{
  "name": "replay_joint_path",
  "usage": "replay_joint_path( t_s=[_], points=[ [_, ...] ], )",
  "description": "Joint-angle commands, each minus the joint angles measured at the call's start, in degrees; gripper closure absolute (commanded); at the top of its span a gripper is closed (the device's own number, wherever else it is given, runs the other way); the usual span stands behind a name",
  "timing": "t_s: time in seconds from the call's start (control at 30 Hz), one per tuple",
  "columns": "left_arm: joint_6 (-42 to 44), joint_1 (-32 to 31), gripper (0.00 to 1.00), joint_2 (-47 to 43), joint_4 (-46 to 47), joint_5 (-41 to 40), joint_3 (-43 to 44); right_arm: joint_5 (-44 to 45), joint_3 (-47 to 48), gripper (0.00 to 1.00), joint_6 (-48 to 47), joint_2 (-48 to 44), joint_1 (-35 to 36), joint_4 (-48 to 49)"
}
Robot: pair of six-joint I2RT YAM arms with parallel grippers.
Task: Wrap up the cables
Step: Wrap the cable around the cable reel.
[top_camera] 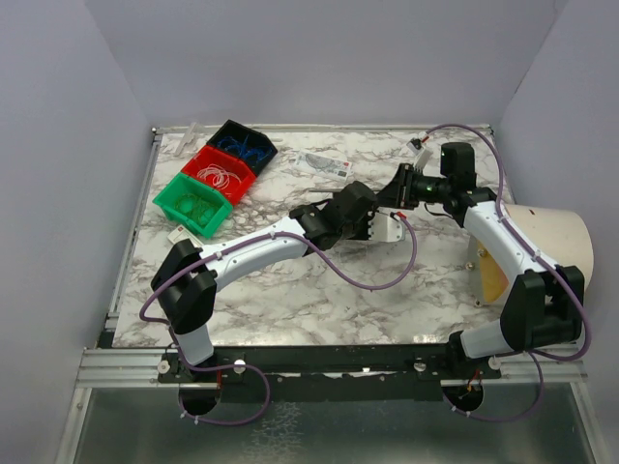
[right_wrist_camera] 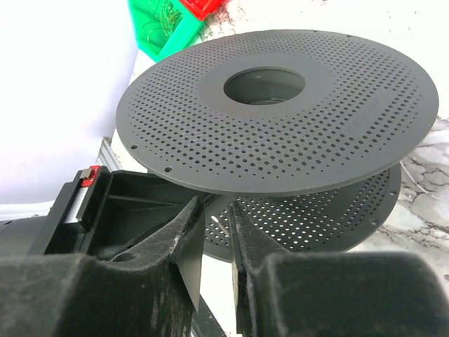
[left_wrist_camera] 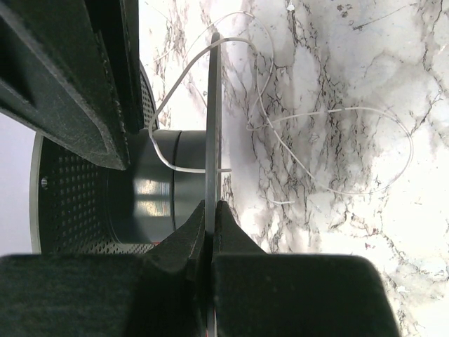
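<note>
Spool (right_wrist_camera: 295, 133) sits mid-counter between the two arm ends. In the top view it's mostly hidden by them. It has 2 round perforated flanges, dark grey, w/ a centre hole (right_wrist_camera: 264, 86) in the nearer one.

L jaws: shut on the rim of one flange (left_wrist_camera: 213, 105). L wrist view shows that flange edge-on, w/ a finger pressed on each face. The hub (left_wrist_camera: 158, 189) is beside them, smooth and dark.

Cable (left_wrist_camera: 337, 112) is thin and white. One strand comes over the clamped flange's rim and lies across the hub, approx one turn, so the hub is mostly bare. The rest lies loose on the marble counter (left_wrist_camera: 372, 246) on the other side of that flange, in a couple of big slack loops w/ a free end near the flange.

R jaws: narrow, w/ a small gap showing between the fingers. Tips are right at the rim of the nearer flange, just under its edge. A short bit of the white cable shows in the gap, and can't tell if the tips touch the rim.

Far L corner of the counter has 3 bins in a diagonal row, touching: green (top_camera: 191, 203), red (top_camera: 221, 172), black (top_camera: 242, 143). The red one has pale wire coils in it and the black one has blue bits. A flat printed packet (top_camera: 324, 164) lies just R of the bins. A beige cone-shaped thing (top_camera: 546, 237) is at the R edge, by the R arm.
</note>
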Motion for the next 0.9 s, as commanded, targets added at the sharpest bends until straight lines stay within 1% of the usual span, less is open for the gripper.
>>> replay_joint_path(
  t_s=[0.0, 0.1, 0.73, 0.87],
  points=[
    [0.35, 0.00, 1.00, -1.20, 1.18, 0.72, 2.51, 1.18, 0.00, 0.78, -0.16, 0.84, 0.46, 0.95],
    [0.31, 0.00, 1.00, -1.05, 1.10, 0.70, 2.83, 0.91, 0.06, 0.84, -0.62, 0.97, 0.51, 0.47],
    [-0.18, -0.18, 1.00, -0.27, 0.48, 0.79, 3.99, 0.55, 0.22, 0.86, -4.16, 0.55, 2.57, -3.18],
    [-0.12, -0.18, 1.00, -0.29, 0.46, 0.76, 3.85, 0.72, -0.13, 0.92, -4.55, 0.30, 2.63, -3.44]
  ],
)
